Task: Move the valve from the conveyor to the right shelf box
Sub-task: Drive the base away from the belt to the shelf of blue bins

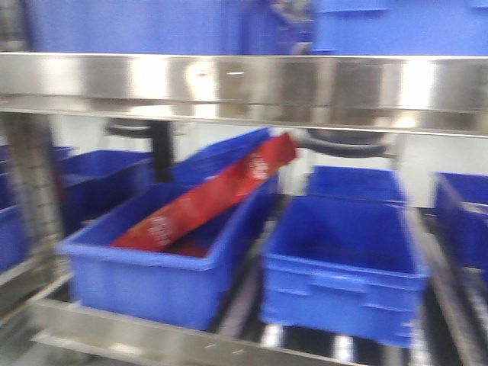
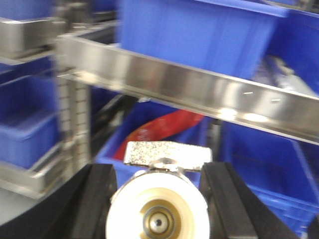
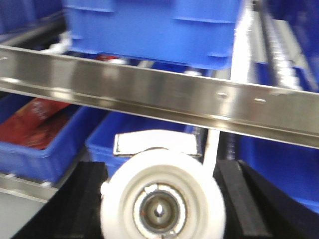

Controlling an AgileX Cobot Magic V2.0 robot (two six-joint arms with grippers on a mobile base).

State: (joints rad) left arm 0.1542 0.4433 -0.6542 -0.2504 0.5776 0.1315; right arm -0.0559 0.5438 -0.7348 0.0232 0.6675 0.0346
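Holding a valve by its white round body, the right hand is closed on it, with a black finger pressed to each side and the grey metal handle standing up above. The left hand is likewise clamped on a second valve of the same kind.

Both hands face the shelf. A steel rail runs across in front of them, with blue boxes beyond and below it. The conveyor is in none of the views, so I judge the pick-up done and the carry nearly over. Neither valve is in a box yet.

What is left, as I read it, is to pass under the rail, lower the valve into the right box and let go. That box looks bare inside. The left box just beside it holds a long red packet leaning on its far rim.

All three pictures are smeared by motion. The lower part of each valve is cut off by the picture's edge, but the fingertips are in sight beside the valve bodies. The front view shows neither hand clearly. Two dark shapes under the rail there cannot be made out. The near wall of the right box hides part of its floor.
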